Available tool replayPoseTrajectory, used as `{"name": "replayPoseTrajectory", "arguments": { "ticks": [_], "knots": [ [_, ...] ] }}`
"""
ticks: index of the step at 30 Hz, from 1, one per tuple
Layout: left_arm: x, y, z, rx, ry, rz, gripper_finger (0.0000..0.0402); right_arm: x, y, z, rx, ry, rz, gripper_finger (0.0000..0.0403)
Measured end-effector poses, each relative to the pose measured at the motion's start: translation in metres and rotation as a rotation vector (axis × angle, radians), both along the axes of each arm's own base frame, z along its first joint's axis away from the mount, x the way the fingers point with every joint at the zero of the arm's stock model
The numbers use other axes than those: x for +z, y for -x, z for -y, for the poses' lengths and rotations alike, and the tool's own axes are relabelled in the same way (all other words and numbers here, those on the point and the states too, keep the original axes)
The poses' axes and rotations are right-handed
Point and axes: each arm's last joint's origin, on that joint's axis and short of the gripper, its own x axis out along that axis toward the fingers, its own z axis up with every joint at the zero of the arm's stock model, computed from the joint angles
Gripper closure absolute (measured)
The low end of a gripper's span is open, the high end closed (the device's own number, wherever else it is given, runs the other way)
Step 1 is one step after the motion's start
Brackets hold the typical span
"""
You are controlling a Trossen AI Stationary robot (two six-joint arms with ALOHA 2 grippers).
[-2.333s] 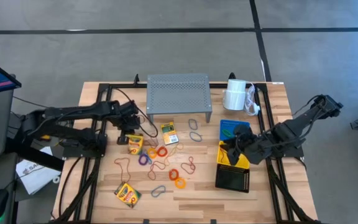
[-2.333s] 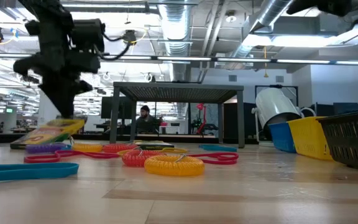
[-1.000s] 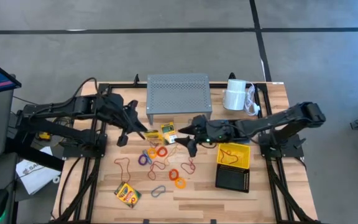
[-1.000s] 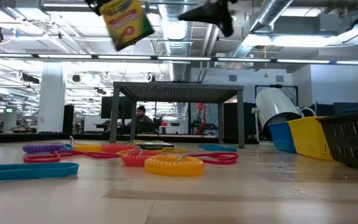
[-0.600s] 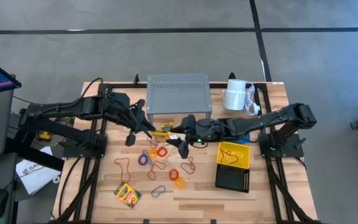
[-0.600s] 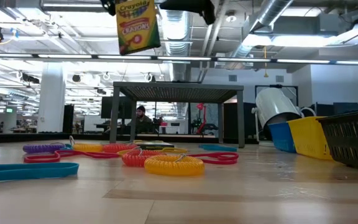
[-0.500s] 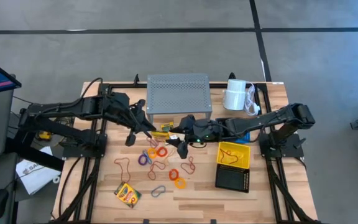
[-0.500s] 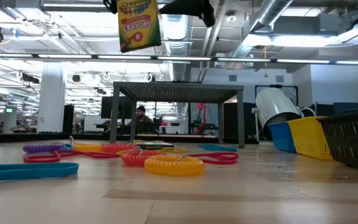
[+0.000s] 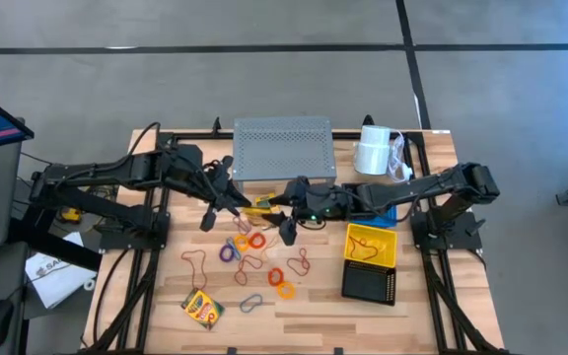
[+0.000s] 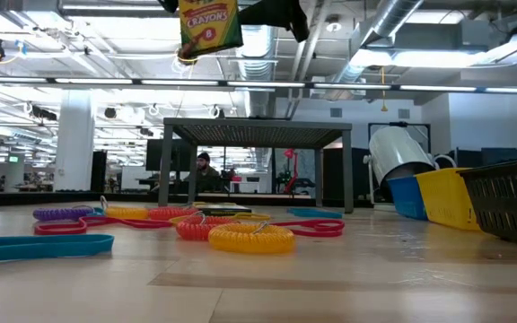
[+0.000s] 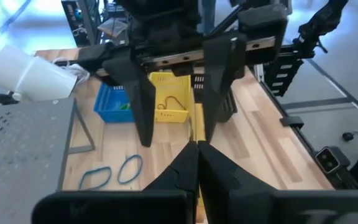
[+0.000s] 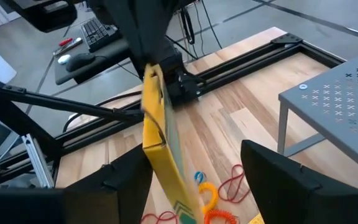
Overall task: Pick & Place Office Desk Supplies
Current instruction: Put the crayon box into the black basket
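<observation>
My left gripper is shut on a yellow-green crayon box, high above the table's middle. My right gripper faces it, open, with one finger on either side of the box and apart from it. A second crayon box lies flat near the near-left edge. Several coloured loops are scattered on the wood. The yellow basket and black basket sit at the near right. My right arm mostly hides the blue basket. My left gripper pinches the crayon box between its two fingers by one narrow edge, coming from the table's left. The box is lifted clear and stands upright, its printed face toward the near edge, its thin side toward my right gripper.
The grey perforated shelf stands just beyond both grippers. The white hollow container lies at the far right. Black frame rails run along the table's sides. Bare wood shows between the loops and the near edge.
My left gripper has carried the crayon box toward the table's right and much higher. The box has turned from tilted to upright. My right gripper has moved left toward the box, staying open, until its fingers stand on either side of it.
</observation>
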Motion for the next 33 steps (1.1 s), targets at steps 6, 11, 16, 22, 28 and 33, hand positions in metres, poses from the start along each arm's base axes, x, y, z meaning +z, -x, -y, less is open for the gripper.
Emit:
{"name": "replayPoseTrajectory", "arguments": {
  "ticks": [6,11,16,22,28,33],
  "knots": [
    [0.0036,-0.0016,0.0000,-0.001,0.001,0.041,0.0401,0.0006,-0.0007,0.0047,-0.005,-0.001,0.005,0.0224],
    [0.0044,-0.0017,0.0001,-0.007,0.003,0.049,0.0401,0.0030,-0.0015,0.0039,0.020,0.022,0.025,0.0313],
    [0.0045,-0.0016,0.0001,0.000,0.017,0.047,0.0401,0.0056,-0.0020,-0.0006,0.076,0.045,0.047,0.0392],
    [0.0040,0.0012,0.0003,0.001,0.021,0.031,0.0401,0.0065,-0.0007,-0.0003,0.073,0.022,0.046,0.0401],
    [0.0032,0.0013,0.0003,0.002,0.021,0.023,0.0401,0.0062,-0.0006,-0.0005,0.075,0.021,0.043,0.0401],
    [0.0019,0.0018,0.0003,0.003,0.022,0.009,0.0401,0.0063,-0.0006,-0.0005,0.074,0.018,0.044,0.0402]
  ]
}}
